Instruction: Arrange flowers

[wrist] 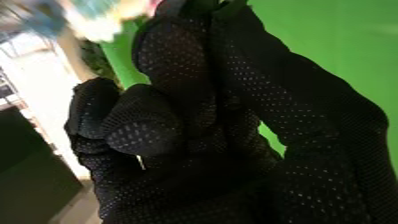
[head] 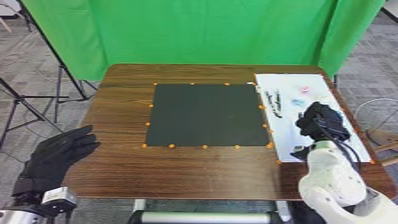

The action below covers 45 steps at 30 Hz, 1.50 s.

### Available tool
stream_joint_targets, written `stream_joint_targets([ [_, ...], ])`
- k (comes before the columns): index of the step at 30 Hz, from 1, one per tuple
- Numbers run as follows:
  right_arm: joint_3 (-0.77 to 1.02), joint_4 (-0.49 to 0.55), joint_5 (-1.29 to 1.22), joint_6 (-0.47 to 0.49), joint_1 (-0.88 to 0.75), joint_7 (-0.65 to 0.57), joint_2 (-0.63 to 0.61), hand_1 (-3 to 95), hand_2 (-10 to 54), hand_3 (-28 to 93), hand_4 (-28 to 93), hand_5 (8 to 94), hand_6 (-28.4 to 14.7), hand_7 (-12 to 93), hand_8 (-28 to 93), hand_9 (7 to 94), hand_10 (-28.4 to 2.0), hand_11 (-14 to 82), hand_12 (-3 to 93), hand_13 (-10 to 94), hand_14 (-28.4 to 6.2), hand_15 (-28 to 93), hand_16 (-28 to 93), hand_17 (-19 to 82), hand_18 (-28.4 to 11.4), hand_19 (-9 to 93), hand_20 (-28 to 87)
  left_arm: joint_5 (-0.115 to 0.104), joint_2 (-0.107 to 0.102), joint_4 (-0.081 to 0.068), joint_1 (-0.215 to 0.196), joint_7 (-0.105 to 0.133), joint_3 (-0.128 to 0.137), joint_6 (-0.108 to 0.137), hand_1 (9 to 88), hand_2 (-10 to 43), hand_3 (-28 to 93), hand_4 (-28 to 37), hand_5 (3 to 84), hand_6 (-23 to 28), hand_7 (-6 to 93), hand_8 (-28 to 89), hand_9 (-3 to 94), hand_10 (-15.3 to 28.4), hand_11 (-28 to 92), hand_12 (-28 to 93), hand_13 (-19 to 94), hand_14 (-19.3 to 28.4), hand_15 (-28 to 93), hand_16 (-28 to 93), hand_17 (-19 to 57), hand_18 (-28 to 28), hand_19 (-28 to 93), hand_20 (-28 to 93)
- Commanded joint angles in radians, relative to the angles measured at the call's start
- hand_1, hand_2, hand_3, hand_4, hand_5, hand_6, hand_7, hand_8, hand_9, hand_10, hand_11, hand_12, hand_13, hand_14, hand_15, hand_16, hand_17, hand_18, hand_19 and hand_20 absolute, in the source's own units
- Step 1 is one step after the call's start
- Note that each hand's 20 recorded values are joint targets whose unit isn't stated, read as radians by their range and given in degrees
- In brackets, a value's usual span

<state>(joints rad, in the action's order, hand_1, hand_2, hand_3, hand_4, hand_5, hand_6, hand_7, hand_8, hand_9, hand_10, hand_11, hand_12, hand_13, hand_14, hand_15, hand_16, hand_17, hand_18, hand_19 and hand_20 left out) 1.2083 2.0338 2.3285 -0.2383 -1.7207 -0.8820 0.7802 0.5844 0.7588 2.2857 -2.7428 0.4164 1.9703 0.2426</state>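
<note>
Just past the fingertips of our right hand (wrist: 191, 185), we see the flowers (wrist: 98, 20), a cluster of pink, white and blue. We have these fingers bent inward with the thumb closed toward them, and a dark green bit at their tips looks to us like a stem (wrist: 233, 4) in a pinch. How firm that pinch is, we cannot tell. In the head view the pink and blue patches show ahead of the same fingers, against the white board (head: 286, 135).

Our left hand (head: 62, 155) is at the table's left side, its fingers relaxed and released, with the dark square (head: 209, 115) between it and the board.

Our main worry is the grip. If only the tips bear on something so slim, we think the stem could roll between them and twist or slip out. Squeezing harder to stop that could crush or bend it. The heads are also beyond the fingers' control, so a low sweep could drag petals over the board or snag the dark items (head: 276, 102) beside the fingertips. Because the glove hides much of the pinch, we could also open too soon and let the stem drop.
</note>
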Motion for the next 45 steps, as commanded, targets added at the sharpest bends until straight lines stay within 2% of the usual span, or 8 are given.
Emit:
stream_joint_targets([
  [1, -0.072, 0.037, 0.001, -0.001, 0.106, 0.04, 0.0, 51.8, -9.5, 82, -26, 82.7, -4.5, 30, 27, 84.5, -12.9, 41.3, 40.6, 75, -10.8, 78, 31, 38, -28.0, 93, 34, -0.012, 0.0, 0.01, -0.046, 0.014, 0.024, 0.014, 25.6, 6.1, 81, -15.9, 44.4, 13.7, 12.9, -8, 38.0, 21.7, 35, 9, 27, 28.4, 56, -11, -9.4, 21.8, 58, 16],
  [10, -0.292, -0.023, -0.025, 0.073, 0.365, 0.09, 0.109, 51.5, -9.5, 82, -25, 83.0, -4.4, 30, 27, 84.8, -12.8, 41.3, 40.9, 75, -10.8, 78, 31, 38, -28.0, 93, 34, -0.018, 0.003, 0.026, -0.081, 0.02, 0.064, 0.029, 25.7, 6.0, 81, -15.9, 44.4, 13.7, 13.0, -8, 38.0, 21.7, 35, 9, 27, 28.4, 55, -11, -9.4, 21.8, 58, 16],
  [12, -0.34, -0.045, -0.023, 0.099, 0.411, 0.099, 0.148, 51.4, -9.5, 82, -25, 83.1, -4.4, 30, 27, 84.8, -12.7, 41.3, 40.9, 75, -10.9, 78, 31, 38, -28.1, 93, 34, -0.011, 0.016, 0.027, -0.077, 0.004, 0.069, 0.022, 25.7, 6.0, 81, -15.9, 44.4, 13.7, 12.9, -8, 38.1, 21.8, 35, 9, 27, 28.4, 55, -11, -9.4, 21.8, 58, 16],
  [23, -0.489, -0.173, -0.002, 0.242, 0.498, 0.172, 0.379, 51.0, -9.5, 82, -25, 83.3, -4.3, 30, 28, 85.0, -12.8, 41.7, 40.8, 76, -10.9, 78, 31, 38, -28.2, 93, 35, -0.008, 0.025, 0.044, -0.094, 0.01, 0.085, 0.038, 25.8, 6.0, 81, -15.9, 44.4, 13.7, 12.9, -8, 38.1, 21.9, 34, 9, 27, 28.4, 55, -11, -9.4, 21.9, 57, 16],
  [34, -0.508, -0.268, 0.011, 0.333, 0.483, 0.182, 0.513, 50.6, -9.5, 81, -25, 83.0, -3.9, 30, 28, 84.7, -12.7, 42.3, 40.6, 75, -10.8, 79, 31, 38, -28.0, 93, 35, 0.023, 0.03, 0.037, -0.018, -0.04, 0.056, 0.015, 26.2, 6.5, 81, -16.0, 44.8, 14.1, 12.4, -8, 39.2, 22.3, 34, 9, 28, 28.4, 55, -11, -9.5, 22.3, 58, 16],
  [38, -0.508, -0.298, 0.011, 0.375, 0.486, 0.194, 0.559, 50.4, -9.5, 81, -24, 82.9, -3.8, 31, 27, 84.6, -12.6, 42.5, 40.4, 75, -10.8, 79, 31, 38, -28.0, 93, 35, 0.034, 0.031, 0.046, -0.011, -0.044, 0.056, 0.018, 26.3, 6.6, 80, -15.8, 44.8, 14.2, 12.2, -8, 39.3, 22.4, 34, 10, 29, 28.4, 55, -11, -9.5, 22.4, 58, 16],
  [40, -0.504, -0.32, 0.027, 0.407, 0.487, 0.212, 0.59, 50.4, -9.5, 81, -24, 82.8, -3.8, 31, 27, 84.6, -12.6, 42.6, 40.3, 75, -10.8, 79, 31, 38, -28.0, 93, 35, 0.02, 0.013, 0.058, -0.045, -0.025, 0.077, 0.033, 26.4, 6.7, 80, -15.8, 44.8, 14.2, 12.1, -8, 39.5, 22.5, 33, 10, 29, 28.4, 55, -11, -9.5, 22.5, 58, 16],
  [45, -0.479, -0.393, 0.042, 0.453, 0.489, 0.206, 0.662, 50.3, -9.5, 81, -24, 82.7, -3.8, 31, 27, 84.4, -12.4, 43.1, 39.8, 75, -10.7, 79, 31, 38, -27.8, 93, 36, 0.029, 0.002, 0.055, -0.001, -0.039, 0.058, 0.033, 26.8, 7.2, 79, -15.4, 44.9, 14.3, 11.5, -7, 40.4, 22.9, 32, 10, 30, 28.4, 54, -11, -9.5, 22.8, 58, 16],
])
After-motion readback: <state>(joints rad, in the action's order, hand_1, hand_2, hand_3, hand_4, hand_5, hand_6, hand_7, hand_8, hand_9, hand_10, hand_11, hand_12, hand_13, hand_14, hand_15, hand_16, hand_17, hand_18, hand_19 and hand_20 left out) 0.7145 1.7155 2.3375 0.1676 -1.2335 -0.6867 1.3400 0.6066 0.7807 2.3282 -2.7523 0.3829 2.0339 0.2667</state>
